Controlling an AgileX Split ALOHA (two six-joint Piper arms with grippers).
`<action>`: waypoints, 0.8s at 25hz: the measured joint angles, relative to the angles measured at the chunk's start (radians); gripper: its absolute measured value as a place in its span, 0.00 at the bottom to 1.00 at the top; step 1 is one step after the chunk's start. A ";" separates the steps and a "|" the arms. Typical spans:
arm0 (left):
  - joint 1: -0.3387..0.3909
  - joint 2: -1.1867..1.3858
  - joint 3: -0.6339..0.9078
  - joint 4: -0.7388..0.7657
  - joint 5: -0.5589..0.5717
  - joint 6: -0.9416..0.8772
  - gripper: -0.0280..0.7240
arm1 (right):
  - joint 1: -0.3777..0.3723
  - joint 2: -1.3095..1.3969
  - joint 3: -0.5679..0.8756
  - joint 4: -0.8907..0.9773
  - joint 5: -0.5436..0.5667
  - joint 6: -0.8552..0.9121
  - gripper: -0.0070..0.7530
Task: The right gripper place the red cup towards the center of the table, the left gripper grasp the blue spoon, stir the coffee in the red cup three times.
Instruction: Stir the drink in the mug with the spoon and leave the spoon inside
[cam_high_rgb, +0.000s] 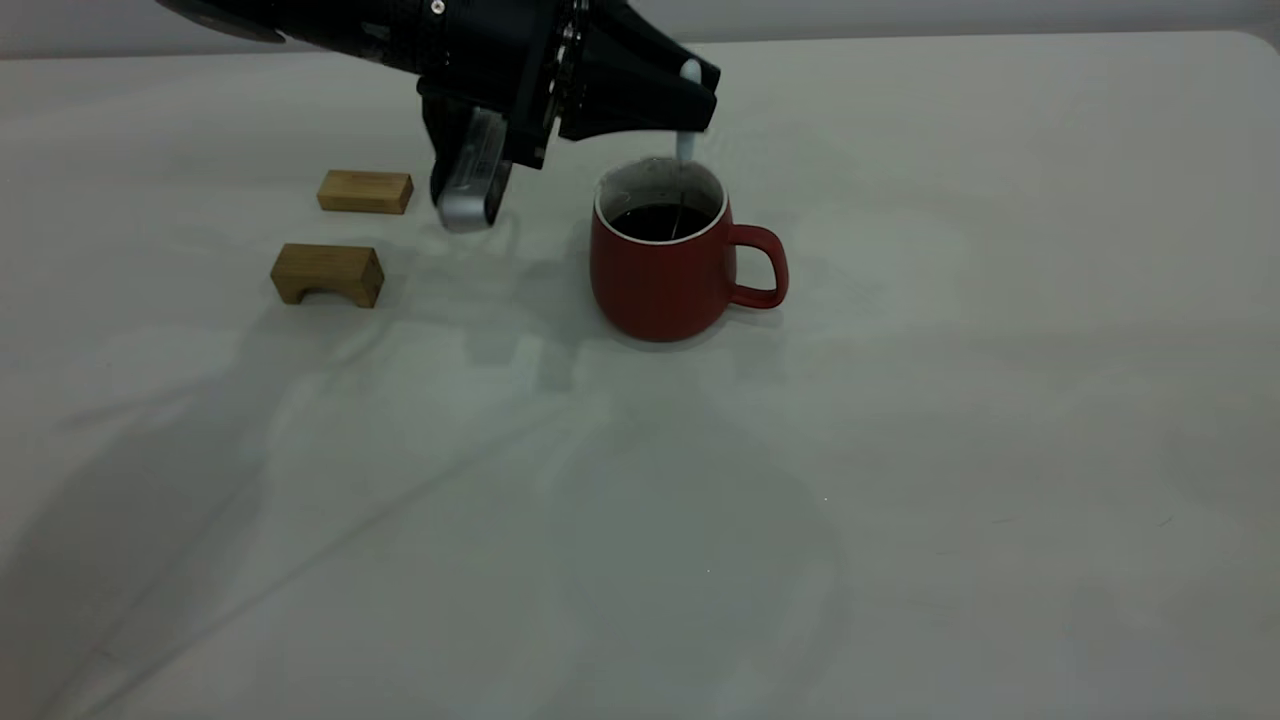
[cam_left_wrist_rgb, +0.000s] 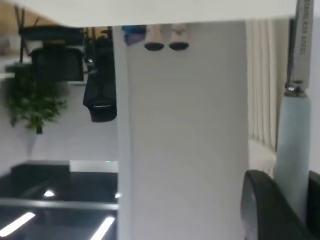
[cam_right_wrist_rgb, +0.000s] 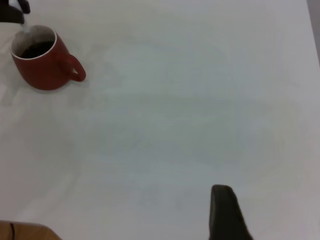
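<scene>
Worktop (cam_high_rgb: 900, 500): wide, plain off-white surface that fills the front of the exterior view; nothing stands on the part closest to the camera, only soft shadows.
Red cup (cam_high_rgb: 660, 270): upright on the worktop near the middle, a little toward the far side. Its loop handle points toward the right arm's side. White rim, speckled white inside.
Coffee (cam_high_rgb: 660, 221): dark, near-black liquid inside the red cup, its level well below the rim.
Blue spoon (cam_high_rgb: 687, 140): held upright over the cup. The pale blue handle is at the top and the thin metal neck runs down into the coffee; the bowl cannot be seen. In the left wrist view the pale handle (cam_left_wrist_rgb: 292, 150) sits between the black fingers and the metal neck goes on beyond it.
Left tool (cam_high_rgb: 690, 100): directly above the red cup, coming in from the left arm's side, clamped narrowly on the spoon's handle. Its silver-grey camera module hangs beside it, above the worktop between the cup and the blocks.
Right tool (cam_right_wrist_rgb: 227, 212): well away from the cup; only one dark finger shows in its own wrist view, above bare worktop, so the width of its opening cannot be told. The red cup (cam_right_wrist_rgb: 42, 62) appears far off in that view.
Flat wooden block (cam_high_rgb: 365, 191): on the worktop on the left arm's side of the cup.
Arch-shaped wooden block (cam_high_rgb: 327, 273): just in front of the flat one, apart from it.
</scene>
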 joint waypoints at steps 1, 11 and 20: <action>0.000 0.000 0.000 0.019 -0.001 -0.034 0.26 | 0.000 0.000 0.000 0.000 0.000 0.000 0.64; 0.001 -0.001 -0.010 0.124 -0.095 0.092 0.26 | 0.000 0.000 0.000 0.000 0.000 0.000 0.64; 0.001 0.001 -0.010 0.050 -0.051 0.194 0.26 | 0.000 0.000 0.000 0.000 0.000 0.000 0.64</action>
